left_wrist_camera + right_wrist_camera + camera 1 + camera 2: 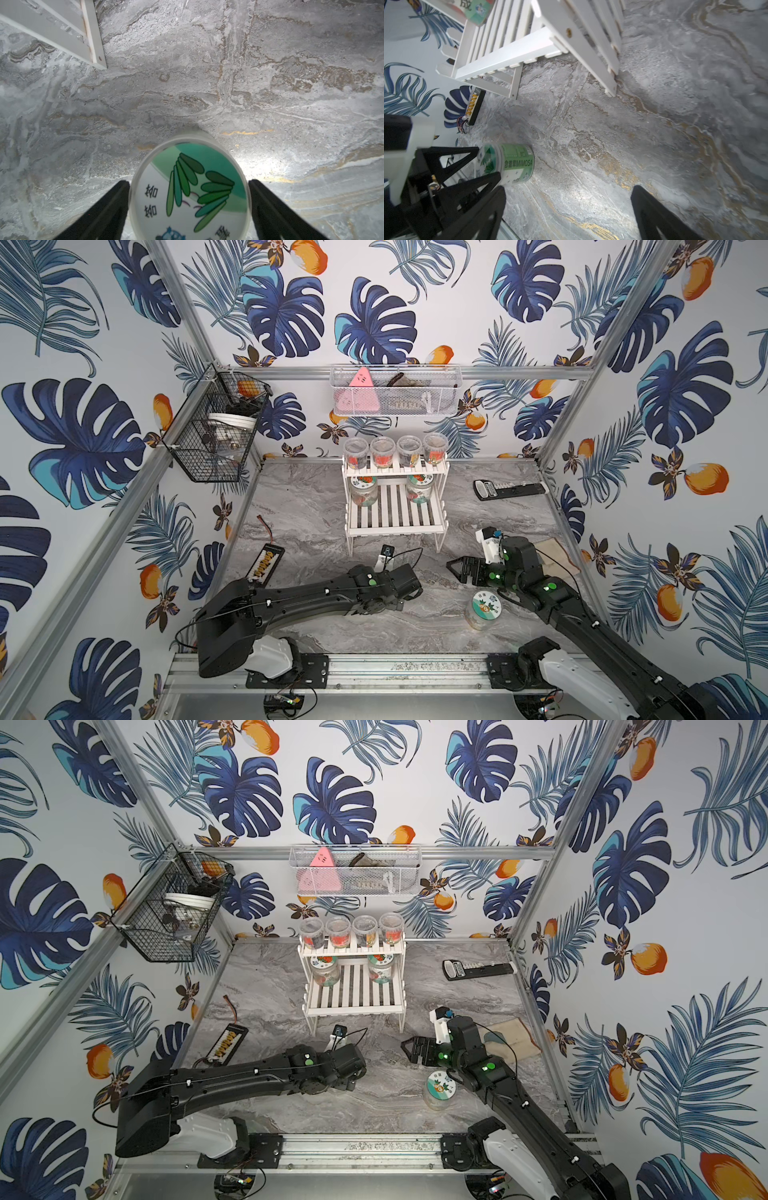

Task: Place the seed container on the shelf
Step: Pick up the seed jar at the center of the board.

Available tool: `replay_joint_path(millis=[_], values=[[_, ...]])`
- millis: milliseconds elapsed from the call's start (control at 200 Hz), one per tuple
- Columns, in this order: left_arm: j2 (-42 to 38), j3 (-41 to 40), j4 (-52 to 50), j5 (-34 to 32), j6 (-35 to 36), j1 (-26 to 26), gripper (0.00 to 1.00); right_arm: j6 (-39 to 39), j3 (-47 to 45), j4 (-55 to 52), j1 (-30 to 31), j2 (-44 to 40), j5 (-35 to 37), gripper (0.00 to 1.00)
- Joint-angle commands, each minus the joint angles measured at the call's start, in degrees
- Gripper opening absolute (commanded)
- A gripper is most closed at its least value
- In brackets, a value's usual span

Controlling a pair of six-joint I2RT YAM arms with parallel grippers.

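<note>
The seed container (190,193), a green "MIMOSA" jar with a leaf-printed white lid, sits between my left gripper's (188,181) fingers, which are open at the lid's two sides. The right wrist view shows that same jar (517,164) between the left gripper's open fingers, standing on the marble top. In both top views it is hidden under the left wrist. The white slatted shelf (395,514) (353,990) stands a little beyond, with several clear cups on its upper step and two jars on the lower. My right gripper (457,568) (569,188) is open, with nothing between its fingers.
Another jar with an illustrated lid (482,608) stands beside the right arm. A beige cloth (557,556), a black handheld device (509,489) and a black strip with orange beads (266,564) lie on the table. A black wire basket (216,431) and a white mesh basket (395,393) hang on the frame.
</note>
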Motion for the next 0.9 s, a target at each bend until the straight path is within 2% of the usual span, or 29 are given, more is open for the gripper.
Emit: replay_joint_path(millis=[0, 85, 315, 515, 896], values=[[0.3, -0.4, -1.3, 1.3, -0.6, 0.8, 0.95, -2.7, -0.1, 4.6, 1.7, -0.1, -2.0, 0.98], [1.1, -0.3, -1.3, 2.1, -0.3, 1.5, 0.98, -3.9, 0.2, 5.1, 3.5, 0.7, -1.9, 0.97], [0.8, -0.3, 0.3, 5.1, 3.5, 3.3, 0.98, -7.2, -0.7, 9.1, 15.5, 2.6, 5.3, 0.98], [0.8, -0.6, 1.0, 6.1, 5.5, 5.1, 0.97, -6.9, -3.9, 15.4, 17.4, 2.8, 6.0, 0.97], [-1.8, 1.5, -2.5, 7.1, 5.3, 6.3, 0.87, -13.5, -10.4, 25.0, 22.6, 0.1, 10.6, 0.95]])
